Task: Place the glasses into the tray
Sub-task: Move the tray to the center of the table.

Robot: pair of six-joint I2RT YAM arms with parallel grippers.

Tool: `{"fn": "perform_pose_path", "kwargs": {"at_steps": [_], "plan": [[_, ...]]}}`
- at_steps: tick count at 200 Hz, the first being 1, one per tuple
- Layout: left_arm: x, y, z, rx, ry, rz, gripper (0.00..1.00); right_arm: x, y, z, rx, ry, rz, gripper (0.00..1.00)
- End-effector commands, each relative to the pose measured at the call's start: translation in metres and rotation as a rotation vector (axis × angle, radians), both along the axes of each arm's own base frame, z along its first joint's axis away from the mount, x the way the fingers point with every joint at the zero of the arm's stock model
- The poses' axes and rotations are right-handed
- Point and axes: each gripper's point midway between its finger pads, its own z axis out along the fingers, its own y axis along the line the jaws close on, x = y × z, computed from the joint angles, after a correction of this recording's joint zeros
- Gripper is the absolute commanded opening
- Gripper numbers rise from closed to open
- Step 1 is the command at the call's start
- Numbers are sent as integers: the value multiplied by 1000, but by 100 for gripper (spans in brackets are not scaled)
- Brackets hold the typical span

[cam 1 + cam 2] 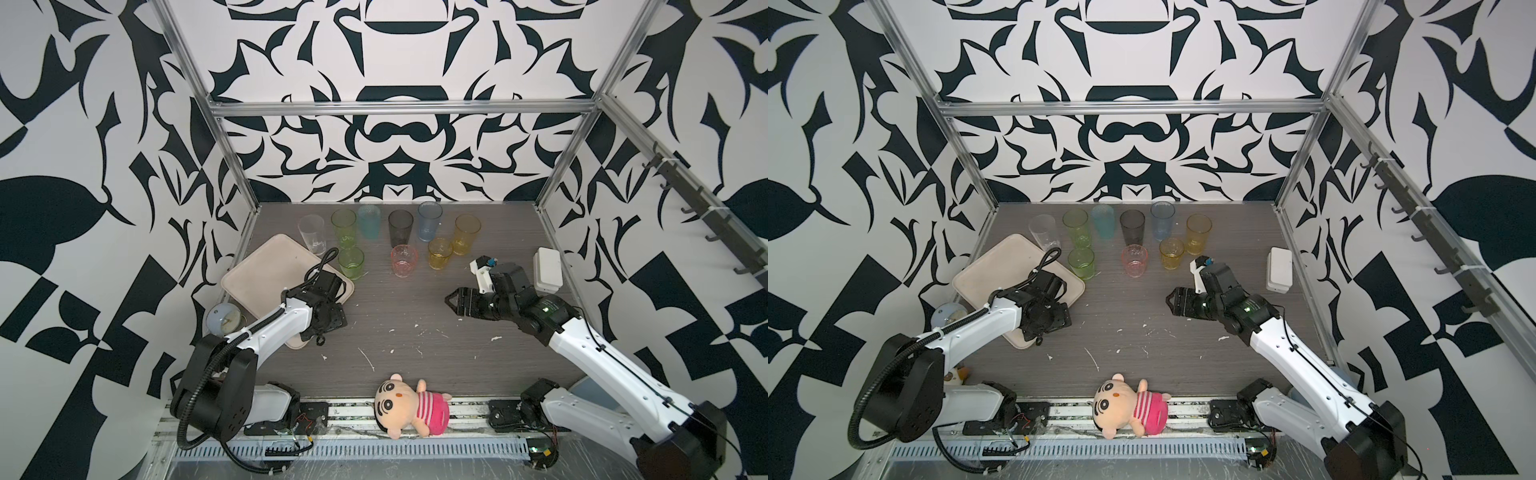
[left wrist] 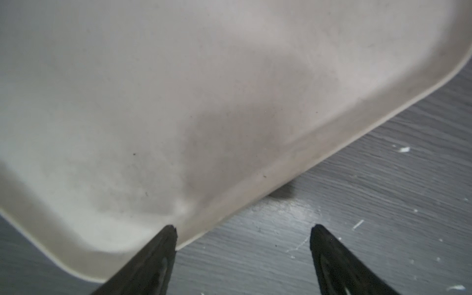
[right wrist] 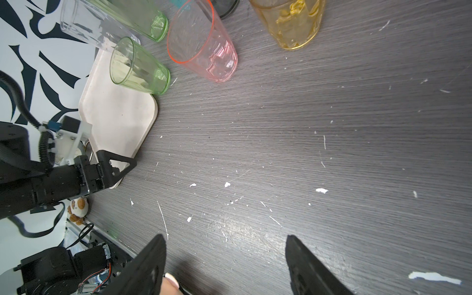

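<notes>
In both top views all nine glasses (image 1: 400, 227) are standing upright on the tabletop (image 1: 395, 324) in a loose double row across the upper middle of the frame. None is sitting in the tray (image 1: 266, 270), which is lying bare at centre left, so the task is looking unstarted, with every glass left to carry. The short green glass (image 1: 351, 262) is standing just beside the tray's right edge and the clear glass (image 1: 311, 232) near its upper corner; whether either is touching the rim I cannot tell. The left pincer (image 1: 320, 330) is pointing down over the tray's lower right edge, and the right pincer (image 1: 449, 300) is hovering at centre right, well apart from the glasses. A white box (image 1: 547, 269) is sitting at the right edge and a plush doll (image 1: 409, 405) is lying at lower middle, both seeming out of the way. In the left wrist view the left pincer (image 2: 244, 229) is standing open, one fingertip over the tray and the other over the tabletop, the low rim running between them, nothing gripped. In the right wrist view the right pincer (image 3: 224, 237) is gaping open and empty over a broad bare stretch of tabletop, with the pink glass (image 3: 204, 43) ahead; the glasses are crowding one another, so reaching the back row is probably calling for care with neighbours
</notes>
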Motion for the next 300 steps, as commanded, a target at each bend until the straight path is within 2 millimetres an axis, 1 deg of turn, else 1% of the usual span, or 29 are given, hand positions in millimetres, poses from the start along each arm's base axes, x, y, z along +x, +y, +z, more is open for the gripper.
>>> {"fn": "perform_pose_path", "kwargs": {"at_steps": [1, 12, 18, 53, 77, 91, 109, 148, 167, 231, 247, 300], "plan": [[-2, 5, -10, 1, 25, 18, 86, 3, 5, 1, 15, -14, 10, 77], [-2, 5, -12, 3, 31, 13, 86, 3, 6, 0, 15, -11, 11, 77], [-1, 3, -13, -4, 35, 5, 81, 3, 5, -2, 14, -8, 11, 77], [1, -7, -16, -32, 55, -37, 72, 2, 7, -9, 7, 10, 18, 77], [0, -16, -14, -48, 59, -73, 65, 4, 7, -9, 2, 7, 19, 77], [-1, -22, -13, -62, 63, -89, 61, 4, 7, -9, 2, 7, 19, 77], [-3, -32, -13, -79, 66, -118, 53, 4, 7, -10, -1, 8, 19, 77], [-5, -49, -11, -81, 60, -178, 45, 1, 5, -13, -5, 13, 14, 77], [-5, -58, -10, -90, 60, -202, 38, 1, 3, -13, -6, 10, 11, 77], [-5, -94, -9, -100, 40, -295, 30, -4, -3, -11, -9, 2, -8, 77], [-4, -100, -10, -97, 45, -312, 26, -5, -4, -10, -11, 1, -10, 76], [-5, -120, -12, -80, 49, -360, 19, -8, -9, -9, -22, -6, -20, 76]]}}
